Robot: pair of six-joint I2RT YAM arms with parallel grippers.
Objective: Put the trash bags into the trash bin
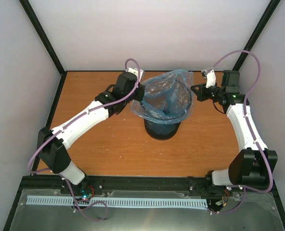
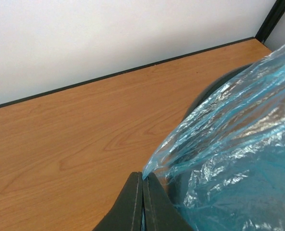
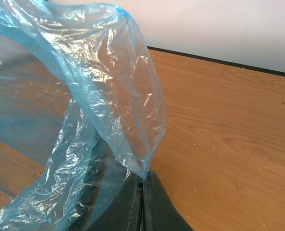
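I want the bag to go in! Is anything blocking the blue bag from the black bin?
Nothing visible does. The trash bag hangs open right over the trash bin, its middle sagging inside, while the left gripper and right gripper each pinch an edge.

Soft, even light fills all views, leaving only faint shadows on the orange-brown wooden table. White glare speckles the translucent light-blue plastic bag, strongest toward 3 o'clock in the left wrist view. The overhead picture is slightly soft.
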